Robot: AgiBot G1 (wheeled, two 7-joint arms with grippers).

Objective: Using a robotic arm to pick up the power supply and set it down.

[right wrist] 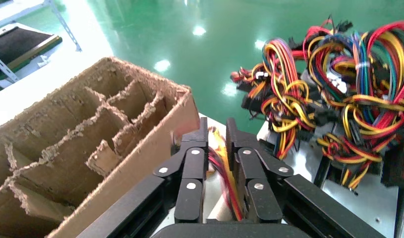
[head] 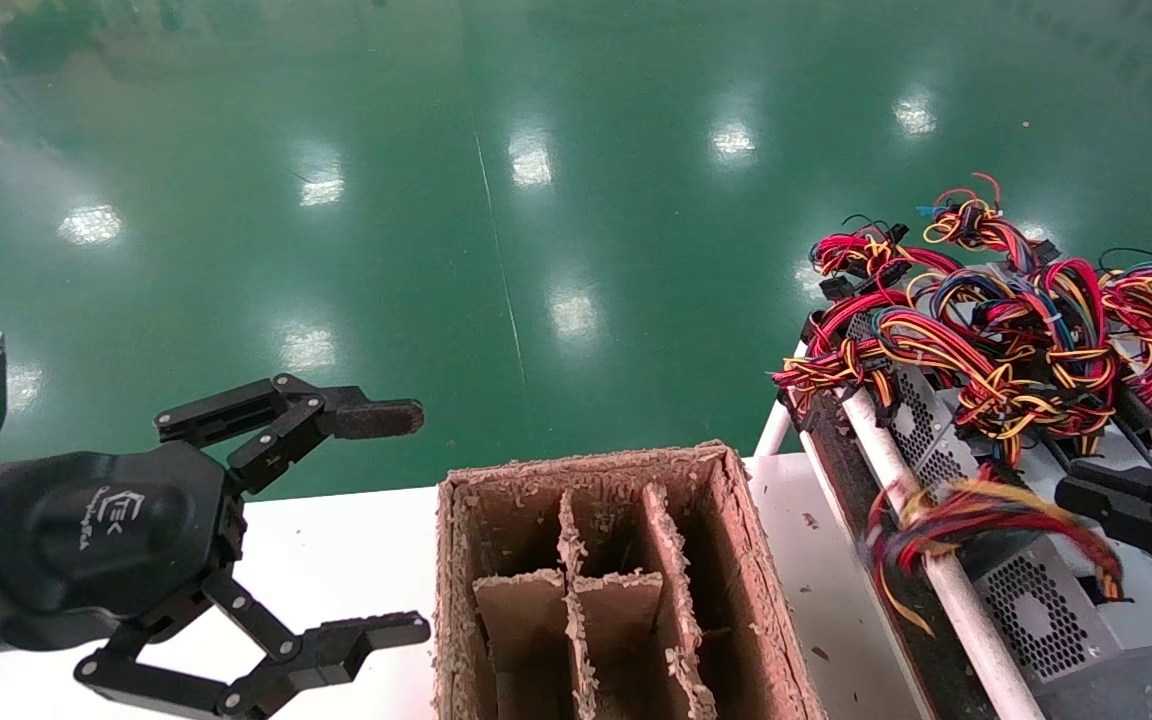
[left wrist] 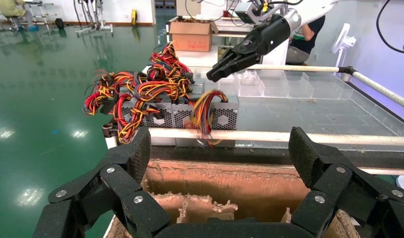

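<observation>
Power supply (head: 1046, 600) in tray at right, beside divided cardboard box (head: 616, 590).
Right end effector (right wrist: 217, 141) sits just above the unit's blurred wire bunch (head: 976, 510), fingers nearly closed, wires below them; grip empty. Left end effector (head: 376, 520) hangs spread wide left of box.

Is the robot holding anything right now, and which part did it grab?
No. The right gripper is empty, just above the power supply's wire bundle. The left gripper is open and holds nothing.
</observation>
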